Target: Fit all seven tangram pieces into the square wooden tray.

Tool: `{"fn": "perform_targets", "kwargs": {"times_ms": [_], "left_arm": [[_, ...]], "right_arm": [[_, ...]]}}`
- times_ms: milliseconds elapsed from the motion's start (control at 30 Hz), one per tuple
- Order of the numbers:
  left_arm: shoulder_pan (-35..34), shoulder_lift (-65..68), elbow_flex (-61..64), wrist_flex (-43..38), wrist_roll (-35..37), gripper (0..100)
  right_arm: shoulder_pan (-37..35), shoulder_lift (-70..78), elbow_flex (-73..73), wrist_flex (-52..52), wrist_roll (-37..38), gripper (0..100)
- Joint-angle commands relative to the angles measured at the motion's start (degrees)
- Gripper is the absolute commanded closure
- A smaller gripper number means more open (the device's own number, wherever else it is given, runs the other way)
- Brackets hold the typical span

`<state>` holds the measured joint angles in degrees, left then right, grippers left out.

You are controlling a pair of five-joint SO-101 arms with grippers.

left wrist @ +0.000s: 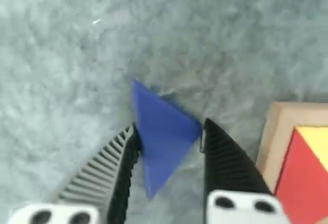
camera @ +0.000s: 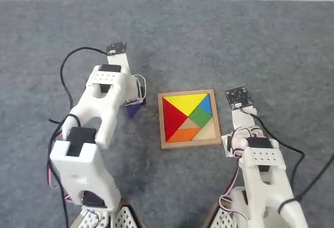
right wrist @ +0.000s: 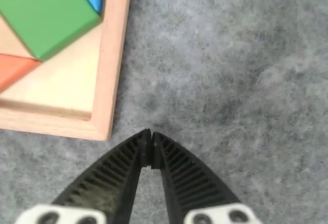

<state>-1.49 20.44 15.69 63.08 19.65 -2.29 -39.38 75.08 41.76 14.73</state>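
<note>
The left gripper (left wrist: 169,131) is clamped on the dark blue triangle (left wrist: 161,116), its jaws pressing opposite edges, over the table (camera: 261,45) near the tray (camera: 189,144). The piece looks light, stiff and flat, with smooth painted sides that may pivot in a pinch, so a hold across its broad middle seems safest. The right gripper (right wrist: 151,142) hangs with its jaws together beside the tray's corner. Count: one tray; five coloured pieces inside, yellow (camera: 185,104), red (camera: 172,118), green (camera: 201,116), orange (camera: 185,134) and light blue (camera: 207,104); one triangle outside; whether the pale patches hide a seventh, I cannot tell
</note>
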Motion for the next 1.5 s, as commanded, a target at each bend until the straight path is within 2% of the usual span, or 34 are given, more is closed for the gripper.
{"fn": "perform_targets", "kwargs": {"times_ms": [0, 333, 500, 667, 867, 1133, 1233, 1467], "left_arm": [[0.1, -0.7, 0.5, 3.1, -6.0, 85], [0.1, -9.2, 3.7, 8.2, -17.7, 87], [-0.2, -11.9, 4.8, 8.0, -20.6, 87], [0.0, -10.2, 4.8, 4.7, -17.6, 76], [-0.4, -3.9, 4.5, -2.2, -11.1, 76], [-0.4, 4.0, -6.1, 5.7, -10.6, 79], [-0.4, 5.5, -8.9, 6.2, -10.5, 82], [0.0, 5.5, -10.1, 6.1, 1.6, 77]], "right_arm": [[-0.4, -2.2, -0.4, -1.0, 0.6, 99.1], [-0.4, -2.2, -0.4, -1.0, 0.6, 99.1], [-0.4, -2.2, -0.4, -1.0, 0.6, 99.1], [-0.4, -2.2, -0.4, -1.0, 0.6, 99.1], [-0.4, -2.2, -0.4, -0.9, 0.6, 99.1], [-0.4, -2.2, -0.4, -0.9, 0.6, 99.1], [-0.4, -2.2, -0.4, -0.9, 0.6, 99.1], [-0.4, -2.2, -0.4, -0.9, 0.6, 99.1]]}}
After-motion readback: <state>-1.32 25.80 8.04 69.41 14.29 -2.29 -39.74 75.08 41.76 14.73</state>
